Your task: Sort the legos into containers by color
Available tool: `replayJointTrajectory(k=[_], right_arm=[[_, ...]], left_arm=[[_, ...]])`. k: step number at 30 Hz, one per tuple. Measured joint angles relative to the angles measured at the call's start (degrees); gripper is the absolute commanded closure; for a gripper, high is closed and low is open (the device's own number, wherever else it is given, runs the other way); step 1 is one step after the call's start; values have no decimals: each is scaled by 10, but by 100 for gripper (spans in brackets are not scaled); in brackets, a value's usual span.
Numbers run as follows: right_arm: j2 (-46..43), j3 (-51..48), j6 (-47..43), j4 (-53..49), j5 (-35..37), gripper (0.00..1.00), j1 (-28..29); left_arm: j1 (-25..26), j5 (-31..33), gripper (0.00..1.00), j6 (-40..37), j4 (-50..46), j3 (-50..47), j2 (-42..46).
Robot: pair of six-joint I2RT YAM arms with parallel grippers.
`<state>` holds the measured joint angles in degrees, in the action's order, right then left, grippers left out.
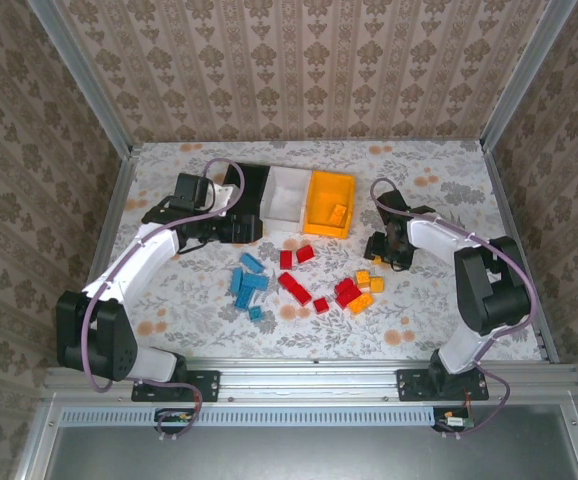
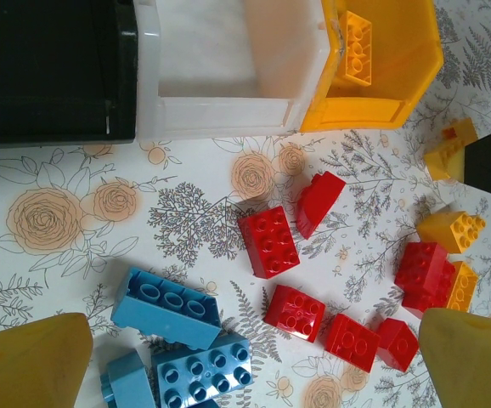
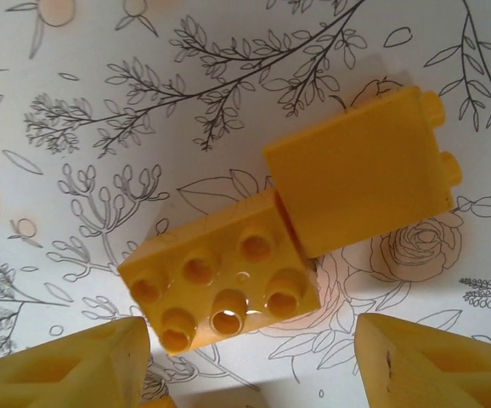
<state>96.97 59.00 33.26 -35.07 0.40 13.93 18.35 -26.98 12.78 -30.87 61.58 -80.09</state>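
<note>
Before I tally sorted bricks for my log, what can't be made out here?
black bin interior: top view, left arm covers part; left wrist view, too dark.
orange bin far end: left wrist view, cut by top edge.
blue bricks: left wrist view, bottom edge crops them.

Looks like a robotics lab test cell. Boxed in on 3 sides w/ wallpaper-print panels (image 1: 299, 70) set in bare alu. frame posts (image 1: 79, 75); floral-print sheet (image 1: 449, 190) over the table; 2 robot arms (image 1: 139, 255) bolted to an alu. rail (image 1: 309, 372) at near edge, cables (image 1: 91, 340) exposed. Loose legos (image 1: 294, 287) & a row of containers (image 1: 289, 190) on top.
</note>
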Motion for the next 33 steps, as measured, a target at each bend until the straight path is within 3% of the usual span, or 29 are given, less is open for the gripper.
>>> replayJointTrajectory(k=[12,17,21,33], right_arm=[[59,34,-2,14,5,37,9],[63,43,-3,15,11,56,14],[63,46,-3,23,11,61,19],[19,66,-2,-5,12,62,30]], left_arm=[[0,4,0,-2,0,0,0],[0,4,0,-4,-3,0,0],[0,5,0,-4,-4,0,0],[0,5,0,-4,-4,0,0]])
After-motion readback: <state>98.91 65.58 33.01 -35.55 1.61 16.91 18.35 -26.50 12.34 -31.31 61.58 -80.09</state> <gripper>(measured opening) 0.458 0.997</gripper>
